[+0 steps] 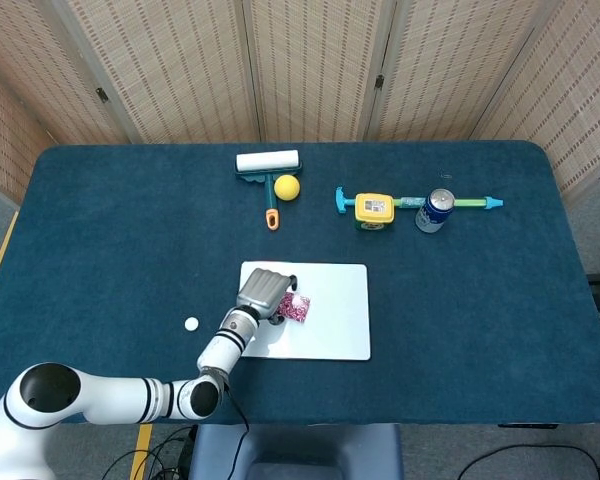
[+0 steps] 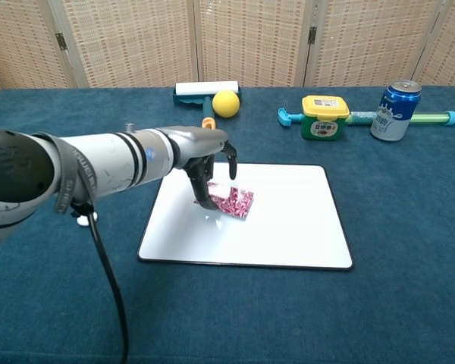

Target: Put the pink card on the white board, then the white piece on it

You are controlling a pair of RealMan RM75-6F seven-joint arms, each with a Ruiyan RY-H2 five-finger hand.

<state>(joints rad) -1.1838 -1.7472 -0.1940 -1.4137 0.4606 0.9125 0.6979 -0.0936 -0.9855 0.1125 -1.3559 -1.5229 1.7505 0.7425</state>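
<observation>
My left hand (image 1: 265,293) (image 2: 209,163) is over the left half of the white board (image 1: 330,330) (image 2: 288,227) and has let go of the pink patterned card (image 1: 297,308) (image 2: 236,202). The card lies flat on the board's surface. A small round white piece (image 1: 191,324) lies on the blue cloth left of the board; in the chest view my left forearm mostly hides it. My right hand is out of both views.
Along the far side lie a lint roller (image 1: 268,163) (image 2: 206,89), a yellow ball (image 1: 286,187) (image 2: 226,103), an orange-handled tool (image 1: 272,219), a yellow-lidded tub (image 1: 374,209) (image 2: 321,117), a teal stick (image 1: 465,203) (image 2: 428,117) and a blue can (image 1: 436,209) (image 2: 393,110).
</observation>
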